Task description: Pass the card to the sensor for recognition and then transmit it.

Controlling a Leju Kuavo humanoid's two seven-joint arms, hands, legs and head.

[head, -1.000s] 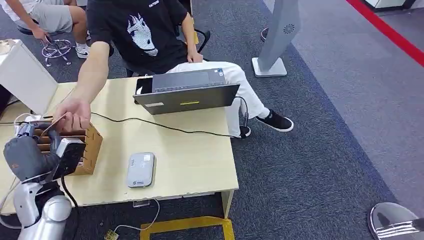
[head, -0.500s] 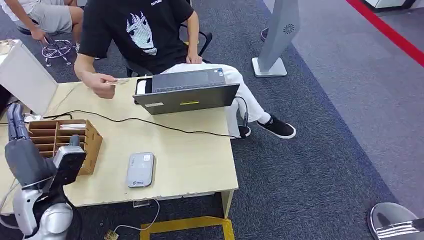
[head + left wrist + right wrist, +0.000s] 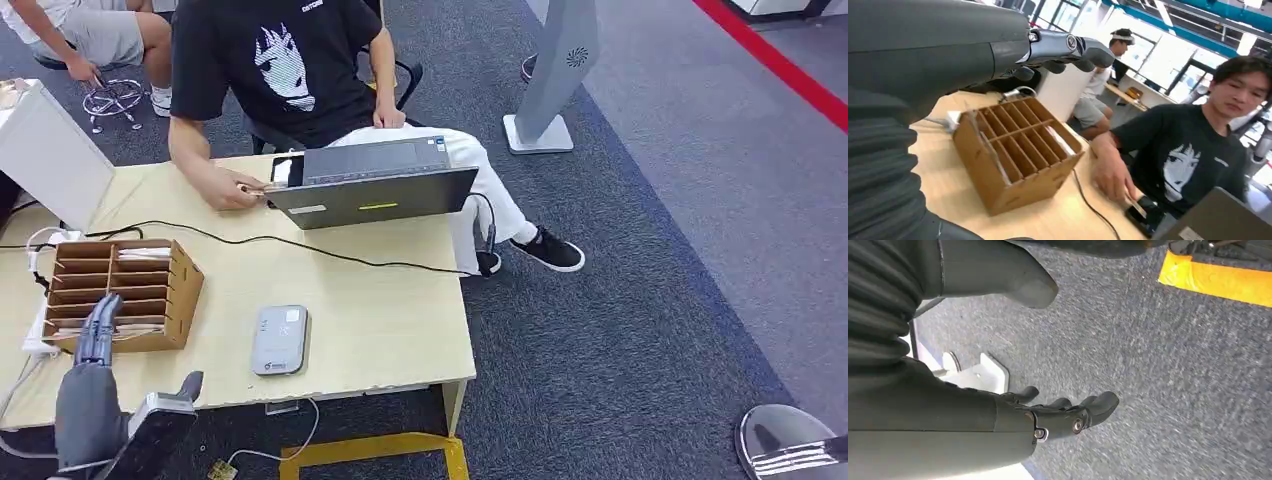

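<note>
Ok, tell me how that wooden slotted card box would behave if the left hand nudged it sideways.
The wooden slotted card box would probably slide rather than tip: it sits low and wide on the smooth table. It looks light, thin plywood with mostly hollow slots, so a small push from the left hand may move it. The thin cards in its slots could shift or rattle.

Slotted box (image 3: 125, 292) at table's (image 3: 380, 330) left. Sensor (image 3: 280, 340) right of it, near front edge. Laptop (image 3: 375, 185) behind, cable (image 3: 330, 252) between.
</note>
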